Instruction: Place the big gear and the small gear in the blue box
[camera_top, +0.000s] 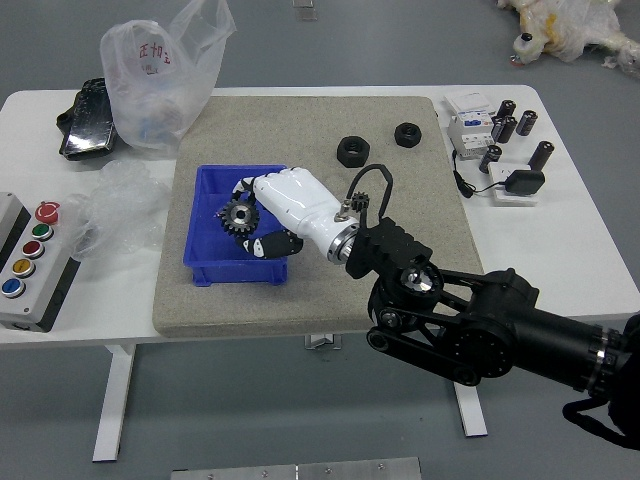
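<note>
The fingers (266, 240) of the right hand (303, 203) grip the big gear (240, 217) over the blue box (228, 273), the hand covering part of the box's right side. The small gear can't be made out among the black parts at the wrist. Two black nuts (352, 151) sit on the tan mat (195, 312), beyond the arm. On the bench (590, 240), a clear plastic bag (150, 85) reaches onto the mat's far left corner, beside a black packet (90, 122); crumpled plastic (120, 205) lies between the box and a button panel (38, 280). Black cylinders (541, 155) stand at the right, near a cabled black adapter (524, 182)
</note>
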